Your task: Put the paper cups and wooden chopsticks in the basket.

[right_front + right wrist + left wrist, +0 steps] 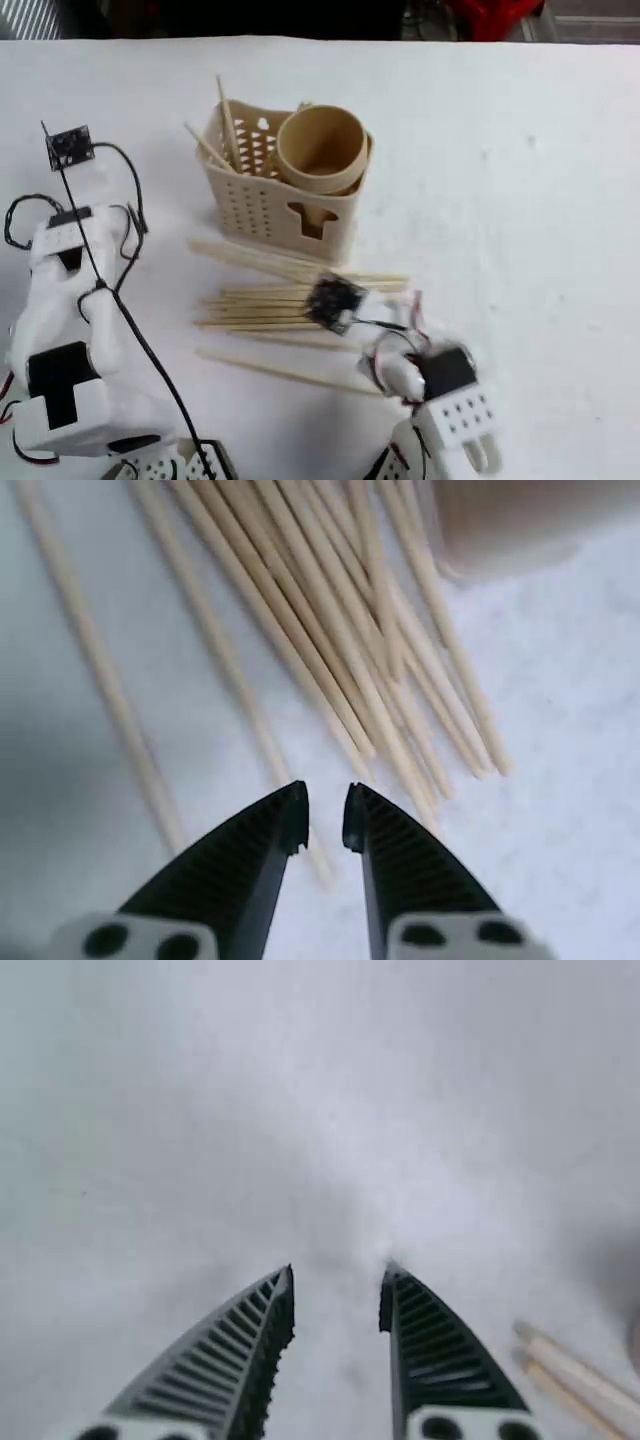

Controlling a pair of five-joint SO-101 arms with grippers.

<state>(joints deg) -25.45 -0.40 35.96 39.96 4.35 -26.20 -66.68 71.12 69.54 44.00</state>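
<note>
A cream perforated basket [262, 205] stands mid-table with stacked paper cups [322, 148] inside and a few wooden chopsticks [228, 125] leaning in its left part. Several more chopsticks [280, 300] lie loose on the table just in front of it. My right gripper [322, 805] hovers over the near ends of that pile [330, 650], fingers only a little apart and nothing between them. A corner of the basket [510, 520] lies beyond the pile. My left gripper [337, 1280] is open over bare white table, with two chopstick tips [575, 1380] off to one side.
The left arm [70, 330] sits at the table's left with its cable looping beside it. The right arm [445, 395] is at the front, right of centre. White tabletop [520, 200] stretches right of the basket.
</note>
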